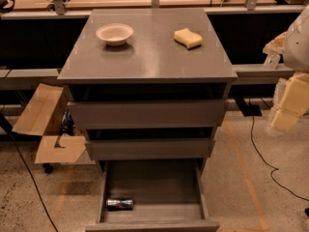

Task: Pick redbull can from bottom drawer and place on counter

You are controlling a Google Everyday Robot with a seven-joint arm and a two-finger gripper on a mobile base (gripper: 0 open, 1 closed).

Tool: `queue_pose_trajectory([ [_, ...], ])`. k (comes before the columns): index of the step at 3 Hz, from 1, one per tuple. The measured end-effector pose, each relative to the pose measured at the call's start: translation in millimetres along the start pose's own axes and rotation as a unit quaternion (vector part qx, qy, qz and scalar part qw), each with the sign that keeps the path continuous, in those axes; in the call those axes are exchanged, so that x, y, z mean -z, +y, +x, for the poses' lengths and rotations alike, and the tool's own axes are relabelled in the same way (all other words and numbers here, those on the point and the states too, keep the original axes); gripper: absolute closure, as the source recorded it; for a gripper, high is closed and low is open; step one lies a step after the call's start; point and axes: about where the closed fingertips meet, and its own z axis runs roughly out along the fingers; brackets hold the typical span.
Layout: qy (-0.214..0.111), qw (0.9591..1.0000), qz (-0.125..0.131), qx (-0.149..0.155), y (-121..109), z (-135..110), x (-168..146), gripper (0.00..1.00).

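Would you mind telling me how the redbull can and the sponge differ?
The redbull can is shiny silver-blue; the sponge is matte yellow. The can lies on its side in the open bottom drawer; the sponge sits on the counter. Both are untouched, with the tool away at the right edge.

Pale arm [297,38] at right edge, hand [287,109] hanging below it

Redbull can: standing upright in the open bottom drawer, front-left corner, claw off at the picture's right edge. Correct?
Not quite. The redbull can lies on its side, not upright. The camera view shows the rest as stated: it is in the open bottom drawer, front-left corner, and the claw is at the picture's right edge, well clear of it.
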Motion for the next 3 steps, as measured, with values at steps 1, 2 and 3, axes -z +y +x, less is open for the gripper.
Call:
queue_pose_trajectory([
  [1,0.0,1.0,0.0,0.0,0,0,0,0.0],
  [2,-0.021,0.9997,0.006,-0.01,-1,-4,-14,0.0],
  [3,-0.058,0.9981,0.005,-0.022,-1,-13,-60,0.0],
])
